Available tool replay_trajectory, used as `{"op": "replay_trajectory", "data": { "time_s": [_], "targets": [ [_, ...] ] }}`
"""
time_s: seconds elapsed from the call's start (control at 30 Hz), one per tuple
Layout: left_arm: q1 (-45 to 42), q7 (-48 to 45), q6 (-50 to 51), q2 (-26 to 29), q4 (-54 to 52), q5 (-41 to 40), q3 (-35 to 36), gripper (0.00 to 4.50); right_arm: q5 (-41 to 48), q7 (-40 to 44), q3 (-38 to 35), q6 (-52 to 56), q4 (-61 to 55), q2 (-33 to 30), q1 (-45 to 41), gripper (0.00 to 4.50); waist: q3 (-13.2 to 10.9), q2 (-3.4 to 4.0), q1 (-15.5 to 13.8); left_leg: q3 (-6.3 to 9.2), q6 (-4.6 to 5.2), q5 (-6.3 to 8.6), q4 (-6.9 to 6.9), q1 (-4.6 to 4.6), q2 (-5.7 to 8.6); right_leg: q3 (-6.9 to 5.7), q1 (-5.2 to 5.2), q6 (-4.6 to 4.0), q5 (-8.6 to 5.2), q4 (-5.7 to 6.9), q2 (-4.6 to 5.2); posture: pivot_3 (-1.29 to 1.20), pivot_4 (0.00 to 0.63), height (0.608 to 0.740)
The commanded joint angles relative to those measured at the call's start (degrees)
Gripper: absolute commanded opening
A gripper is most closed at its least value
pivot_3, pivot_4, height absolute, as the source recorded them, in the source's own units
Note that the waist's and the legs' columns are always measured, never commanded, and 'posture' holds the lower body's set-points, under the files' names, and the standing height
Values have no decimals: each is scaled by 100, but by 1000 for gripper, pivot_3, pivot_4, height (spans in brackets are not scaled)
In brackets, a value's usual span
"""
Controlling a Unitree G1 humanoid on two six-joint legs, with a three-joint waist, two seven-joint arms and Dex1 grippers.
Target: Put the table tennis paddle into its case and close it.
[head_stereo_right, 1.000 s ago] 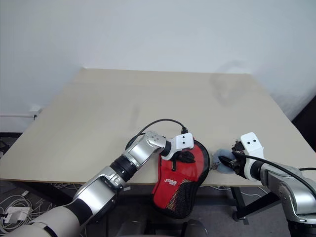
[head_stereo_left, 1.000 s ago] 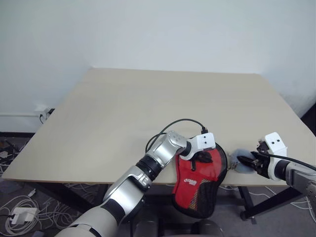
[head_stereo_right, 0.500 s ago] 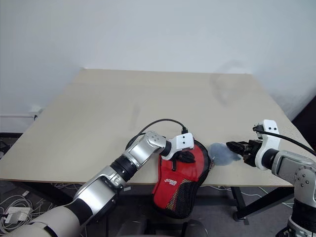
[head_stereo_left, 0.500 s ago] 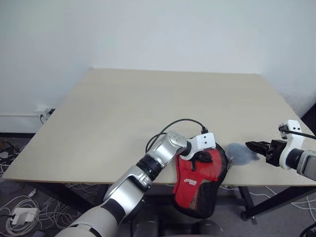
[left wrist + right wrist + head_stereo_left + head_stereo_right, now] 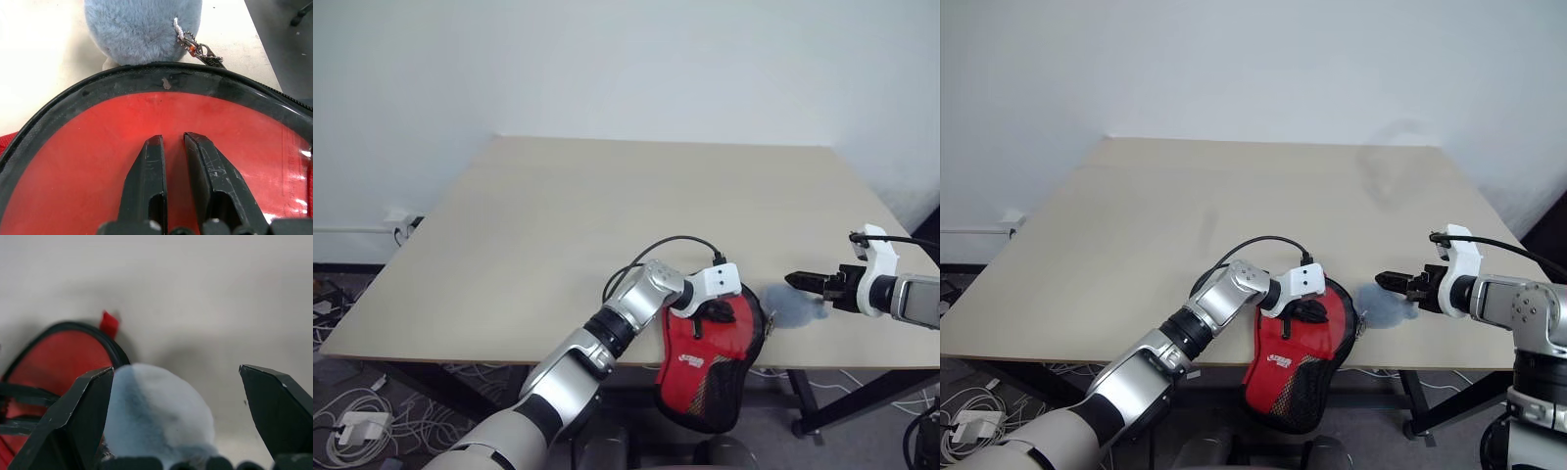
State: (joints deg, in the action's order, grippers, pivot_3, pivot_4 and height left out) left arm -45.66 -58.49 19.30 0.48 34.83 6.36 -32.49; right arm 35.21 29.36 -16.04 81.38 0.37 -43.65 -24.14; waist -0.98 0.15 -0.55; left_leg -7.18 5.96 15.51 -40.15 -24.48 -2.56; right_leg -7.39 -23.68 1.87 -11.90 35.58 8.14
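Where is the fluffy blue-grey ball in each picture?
Left eye view: the fluffy blue-grey pompom lies on the table near its front edge, just right of the red and black paddle-shaped case.
Right eye view: same spot.
Left wrist view: beyond the case's black rim, a small chain hanging from it.
Right wrist view: between the right pincer's wide-apart fingers.
Shared landmark: the case's black zip rim beside it.

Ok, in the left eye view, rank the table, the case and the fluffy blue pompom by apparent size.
1. table, largest by far.
2. case, red and black, hanging partly over the near table edge.
3. fluffy blue pompom, smallest, beside the case.
All are unmistakably different in size.
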Motion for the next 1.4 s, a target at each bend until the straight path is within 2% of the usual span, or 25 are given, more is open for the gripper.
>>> {"op": "replay_trajectory", "data": {
  "time_s": [0.03,0.23,0.37,0.4,0.47,0.67,0.77,0.87,1.1,1.33,1.4],
  "targets": [
    [243,41,197,47,424,324,-295,709,-51,245,348,112,256,-275,-326,4473,0,0,0,0,0,0,0,0,0,0,0,0,0,0,1,0,0,724],
    [264,76,221,50,392,317,-275,709,15,563,748,346,533,-323,-491,4473,0,0,-1,0,1,0,-1,1,0,-1,1,0,0,0,2,0,0,724],
    [294,78,238,77,346,322,-278,709,274,823,736,597,166,-317,-326,4473,0,0,-1,0,1,0,0,1,0,0,1,1,1,0,3,0,0,724],
    [297,82,240,78,347,325,-280,709,292,836,732,641,92,-325,-282,4309,0,0,-1,1,1,0,-1,0,0,-1,1,1,0,0,3,0,0,724],
    [299,95,247,70,351,329,-282,709,310,830,690,723,4,-313,-194,3931,0,0,-1,1,1,0,-1,0,0,-2,1,1,1,0,3,0,0,724],
    [316,116,251,48,352,337,-302,709,454,873,532,806,-395,-294,202,1835,0,-1,-3,2,1,0,-1,1,0,-3,2,1,1,0,4,0,0,724],
    [331,117,263,47,340,347,-316,709,653,1151,266,418,-966,-368,617,866,0,-3,-4,5,1,0,0,0,0,-7,4,3,0,-2,5,0,0,724],
    [347,132,258,48,341,366,-334,709,812,1393,6,181,-1512,-569,1044,266,-2,-5,-4,5,3,1,-1,0,0,-6,5,4,0,-3,5,0,0,724],
    [380,148,292,18,340,370,-364,709,1096,2288,-365,-558,-2228,-1174,2225,144,-12,-22,-19,9,4,2,0,1,3,-17,13,6,-1,-8,21,0,0,724],
    [422,158,307,3,324,374,-375,709,863,2614,-101,-1185,-2626,-1646,3187,144,-17,-31,-48,15,7,5,1,0,5,-31,19,10,-3,-16,36,0,0,724],
    [427,157,313,2,322,376,-372,709,1129,2682,-222,-1178,-2732,-1556,3265,143,-17,-30,-47,20,8,6,5,0,5,-34,24,11,-3,-28,35,0,0,724]
  ]
}}
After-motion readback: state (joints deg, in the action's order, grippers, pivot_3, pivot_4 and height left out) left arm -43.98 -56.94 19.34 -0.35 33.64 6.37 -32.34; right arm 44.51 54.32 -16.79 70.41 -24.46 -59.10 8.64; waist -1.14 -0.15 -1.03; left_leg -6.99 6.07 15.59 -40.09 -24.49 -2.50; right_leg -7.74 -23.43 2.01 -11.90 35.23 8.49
